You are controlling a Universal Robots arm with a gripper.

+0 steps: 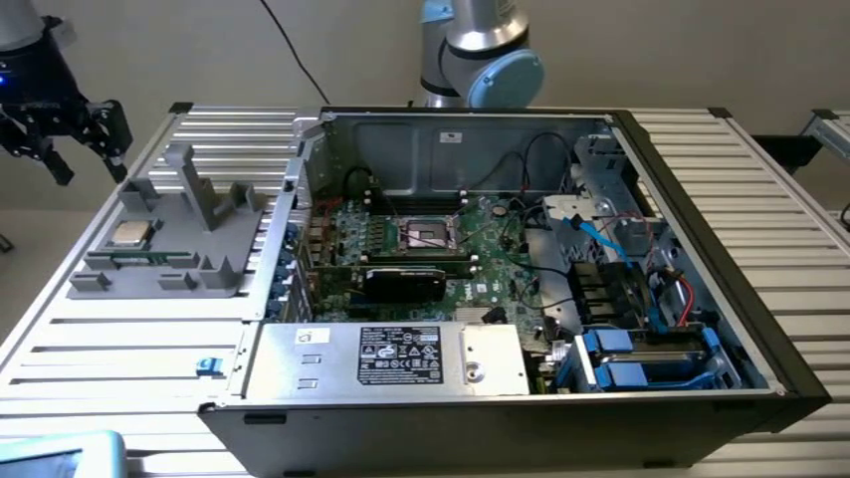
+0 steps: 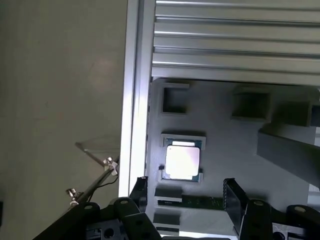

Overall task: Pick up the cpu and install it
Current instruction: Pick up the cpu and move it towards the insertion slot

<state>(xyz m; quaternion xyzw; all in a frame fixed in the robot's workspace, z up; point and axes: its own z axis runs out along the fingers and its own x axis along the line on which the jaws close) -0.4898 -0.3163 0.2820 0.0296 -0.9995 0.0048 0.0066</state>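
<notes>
The cpu (image 1: 129, 234), a small square chip with a shiny silver top, lies flat in a recess of the grey holder block (image 1: 173, 261) on the exterior view's left. My gripper (image 1: 70, 157) hangs above and beyond the block, off the table's far left corner, apart from the chip. In the wrist view the cpu (image 2: 182, 160) lies just ahead of my gripper (image 2: 186, 200), whose dark fingers (image 2: 235, 197) stand wide apart with nothing between them. The dark square socket (image 1: 428, 234) with its metal frame sits on the motherboard inside the open computer case (image 1: 624, 139).
A black rectangular card (image 1: 405, 281) lies just in front of the socket. Cables and blue drive bays (image 1: 638, 354) crowd the case's right side. The power supply (image 1: 385, 357) fills its front. Upright posts (image 1: 199, 189) rise from the holder block. The slatted table (image 1: 119, 339) surrounds everything.
</notes>
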